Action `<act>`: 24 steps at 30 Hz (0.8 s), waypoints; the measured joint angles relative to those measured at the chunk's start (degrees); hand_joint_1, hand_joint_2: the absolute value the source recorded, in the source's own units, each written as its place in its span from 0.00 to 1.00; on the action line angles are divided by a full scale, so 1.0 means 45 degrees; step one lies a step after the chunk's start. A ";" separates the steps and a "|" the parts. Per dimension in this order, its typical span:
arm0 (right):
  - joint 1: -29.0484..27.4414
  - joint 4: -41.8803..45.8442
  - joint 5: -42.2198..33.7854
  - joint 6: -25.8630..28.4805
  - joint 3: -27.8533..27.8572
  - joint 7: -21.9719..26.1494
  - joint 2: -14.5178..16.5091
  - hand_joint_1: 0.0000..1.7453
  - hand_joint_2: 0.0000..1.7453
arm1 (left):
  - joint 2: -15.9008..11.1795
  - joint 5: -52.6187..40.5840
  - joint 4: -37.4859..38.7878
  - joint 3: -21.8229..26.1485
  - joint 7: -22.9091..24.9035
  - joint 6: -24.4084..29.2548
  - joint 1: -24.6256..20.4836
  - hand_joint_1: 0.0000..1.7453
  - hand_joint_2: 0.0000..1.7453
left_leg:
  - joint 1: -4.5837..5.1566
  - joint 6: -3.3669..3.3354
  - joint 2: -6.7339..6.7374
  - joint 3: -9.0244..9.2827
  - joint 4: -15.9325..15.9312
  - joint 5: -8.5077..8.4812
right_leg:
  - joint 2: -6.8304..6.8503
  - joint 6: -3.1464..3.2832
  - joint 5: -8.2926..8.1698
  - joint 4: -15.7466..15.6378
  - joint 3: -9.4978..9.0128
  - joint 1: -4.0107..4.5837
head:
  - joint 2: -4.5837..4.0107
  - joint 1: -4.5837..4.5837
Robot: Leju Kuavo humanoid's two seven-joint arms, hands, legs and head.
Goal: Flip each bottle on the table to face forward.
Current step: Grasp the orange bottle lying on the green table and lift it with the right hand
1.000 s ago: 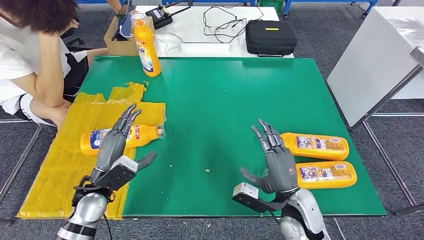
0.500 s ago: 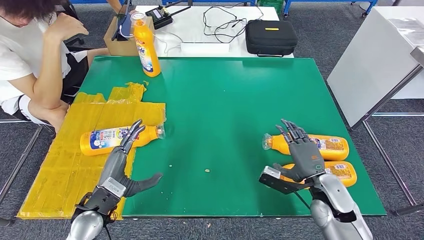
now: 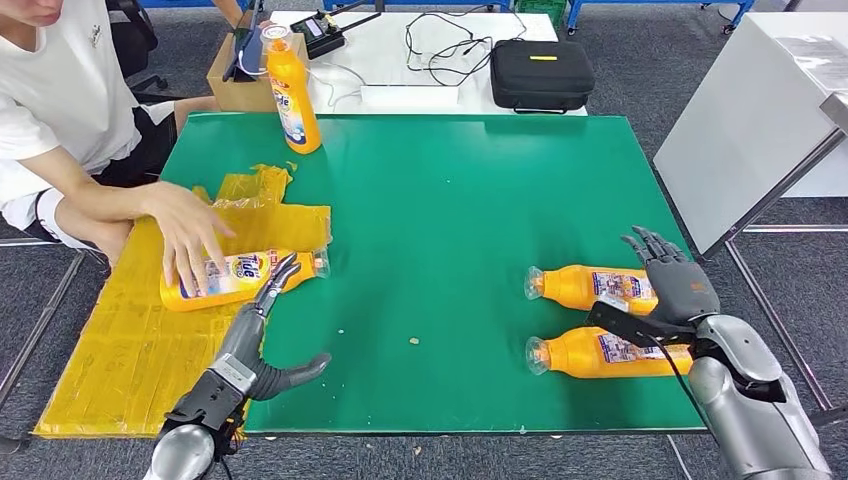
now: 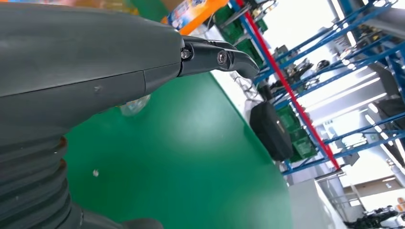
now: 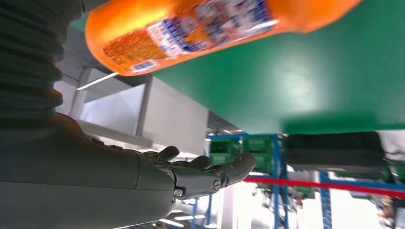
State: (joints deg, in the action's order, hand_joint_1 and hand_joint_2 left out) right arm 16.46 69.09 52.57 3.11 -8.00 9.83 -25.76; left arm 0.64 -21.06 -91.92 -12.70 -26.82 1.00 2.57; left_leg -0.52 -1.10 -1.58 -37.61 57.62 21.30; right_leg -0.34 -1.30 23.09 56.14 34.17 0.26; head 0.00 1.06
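Note:
Two orange bottles lie side by side on the right of the green table, back labels up, caps toward the middle: the farther bottle (image 3: 592, 287) and the nearer bottle (image 3: 600, 353). My right hand (image 3: 668, 283) hovers open over their bases, at the table's right edge; the right wrist view has a bottle (image 5: 210, 28) close by. A third orange bottle (image 3: 240, 277) lies on yellow tape, front label up, with a person's hand (image 3: 188, 232) pressed on it. My left hand (image 3: 258, 345) is open, fingertips near that bottle. A fourth bottle (image 3: 291, 92) stands upright at the back left.
The person sits at the table's left side, arm reaching over the yellow tape patch (image 3: 140, 330). Behind the green table (image 3: 440, 180) a white table carries a black case (image 3: 541, 73), cables and a cardboard box (image 3: 232, 80). A white cabinet (image 3: 760, 120) stands to the right.
My right hand swung right and away, uncovering the cap ends of both bottles on the right. My left hand drew back toward me. The person's hand came down onto the left bottle.

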 joint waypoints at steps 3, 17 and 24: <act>0.0362 -0.0627 0.0341 0.0101 -0.0014 -0.0219 -0.0118 0.00 1.00 | 0.0039 0.0217 0.0242 0.0000 0.0022 -0.0106 -0.0023 0.00 1.00 | 0.0000 0.0000 -0.0001 -0.0002 0.0001 0.0000 | 0.0000 0.0000 0.0000 0.0001 -0.0001 0.0000 | 0.0000 0.0001; 0.2359 -0.3890 0.1526 0.0282 -0.0765 -0.0206 -0.0142 0.00 1.00 | 0.0397 0.1471 0.1722 0.0044 0.0004 -0.0951 -0.0385 0.00 1.00 | 0.0004 -0.0009 -0.0007 -0.0011 0.0001 -0.0007 | 0.0004 -0.0004 -0.0003 0.0002 -0.0001 0.0001 | 0.0000 0.0002; 0.2492 -0.4277 0.1528 0.0298 -0.0928 -0.0177 -0.0122 0.00 1.00 | 0.0417 0.1483 0.1915 0.0044 0.0000 -0.0959 -0.0412 0.00 1.00 | 0.0006 -0.0010 -0.0007 -0.0015 0.0001 -0.0005 | 0.0004 -0.0004 -0.0002 0.0002 0.0001 0.0001 | 0.0000 0.0002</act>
State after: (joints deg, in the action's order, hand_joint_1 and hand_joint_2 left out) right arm 27.67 49.84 59.45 4.45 -12.17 9.03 -26.31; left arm 2.52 -14.39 -83.30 -12.50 -26.82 -3.31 0.72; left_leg -0.49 -1.15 -1.61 -37.68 57.63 21.28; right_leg -0.32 -1.32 23.08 56.14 34.18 0.26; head 0.00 1.07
